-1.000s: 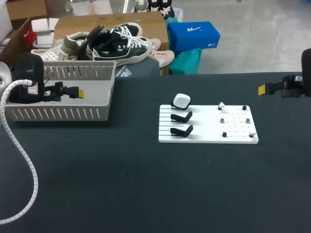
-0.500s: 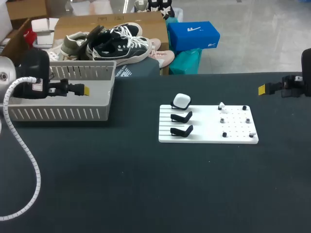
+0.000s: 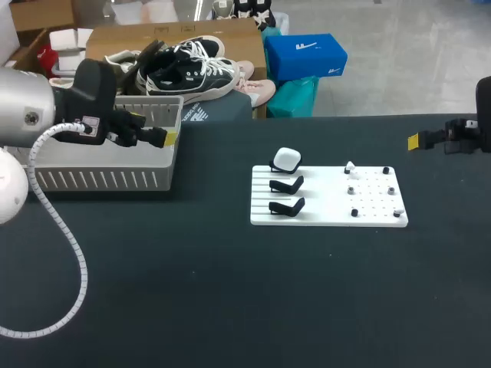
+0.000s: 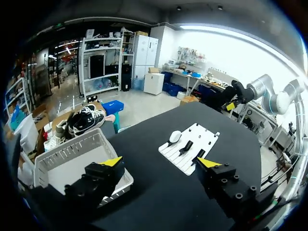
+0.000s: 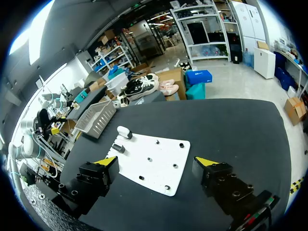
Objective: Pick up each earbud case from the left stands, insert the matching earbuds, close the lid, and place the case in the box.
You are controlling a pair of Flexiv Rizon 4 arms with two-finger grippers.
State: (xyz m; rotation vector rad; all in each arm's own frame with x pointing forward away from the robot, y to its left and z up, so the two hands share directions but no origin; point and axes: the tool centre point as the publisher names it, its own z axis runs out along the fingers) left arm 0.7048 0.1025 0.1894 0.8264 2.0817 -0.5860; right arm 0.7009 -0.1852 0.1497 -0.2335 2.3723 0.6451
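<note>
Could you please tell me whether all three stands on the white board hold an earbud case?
No, only the far stand carries a white earbud case; the middle stand and the near stand are bare.

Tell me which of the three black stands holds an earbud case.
The farthest stand, carrying the white case; the two nearer stands are empty.
</note>
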